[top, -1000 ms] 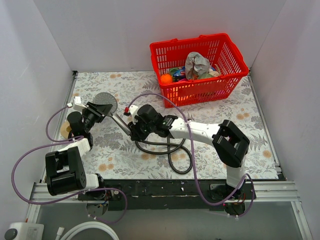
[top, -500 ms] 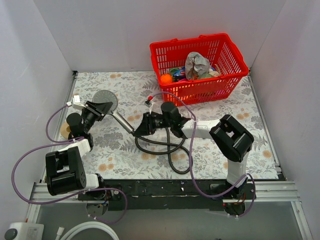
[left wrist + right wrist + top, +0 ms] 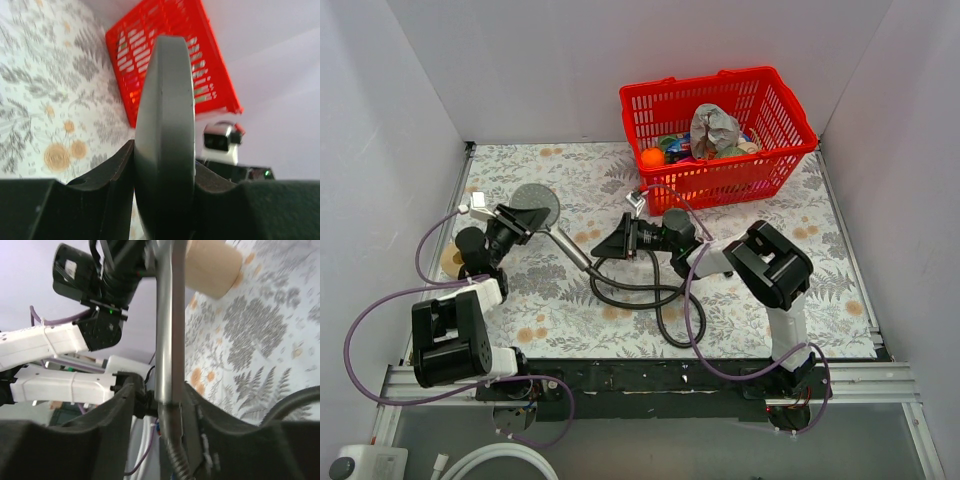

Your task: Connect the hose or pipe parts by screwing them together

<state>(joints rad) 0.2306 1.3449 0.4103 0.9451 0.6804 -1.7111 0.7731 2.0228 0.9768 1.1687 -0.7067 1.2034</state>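
One grey shower head has its disc clenched in the left pincer, its handle end and black hose just clear of the open fingers of the right pincer.

Left arm jaws clamped tight; right arm reaches leftward, jaws parted.

The grey shower head sits left of centre over the table. Its round disc points toward the far left, and the straight handle slants toward the near right. The thin black hose lies in loose loops on the table, with one end meeting the handle's tip.
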